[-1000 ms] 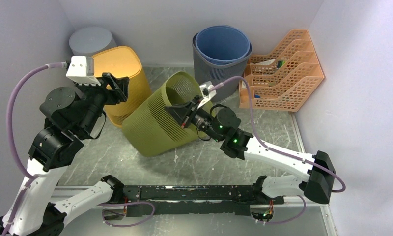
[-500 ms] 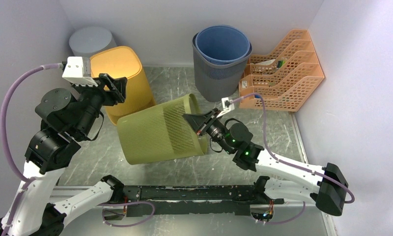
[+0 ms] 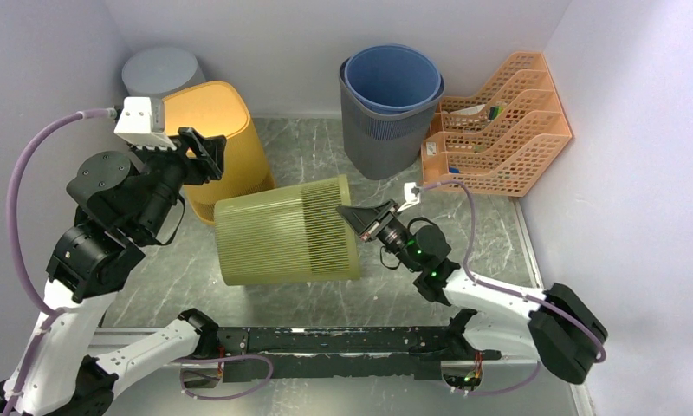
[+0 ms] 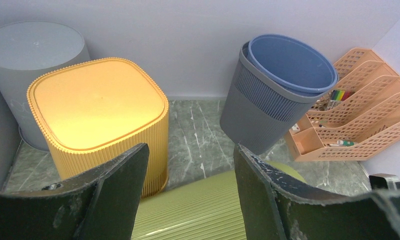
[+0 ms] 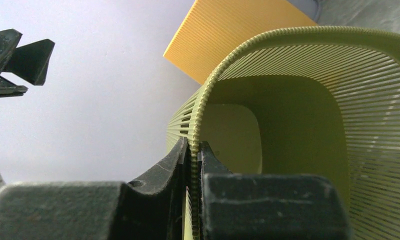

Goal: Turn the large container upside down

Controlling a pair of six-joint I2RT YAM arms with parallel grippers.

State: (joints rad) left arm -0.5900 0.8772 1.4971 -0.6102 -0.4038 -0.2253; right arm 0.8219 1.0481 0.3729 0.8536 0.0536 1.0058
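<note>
At centre of the top view, the large green container (image 3: 287, 241) lies on its side, its opening hidden, with the right gripper (image 3: 346, 213) pinching its rim. From the left wrist, the left gripper (image 4: 191, 148) stands spread and the container is cut off at the bottom edge. From the right wrist, both fingers clamp the ribbed rim.

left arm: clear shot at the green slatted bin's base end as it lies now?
Probably yes. The open left gripper hangs above that end of the green slatted bin, nothing between. The yellow bin crowds it from behind; the right gripper holds the opposite rim.
</note>
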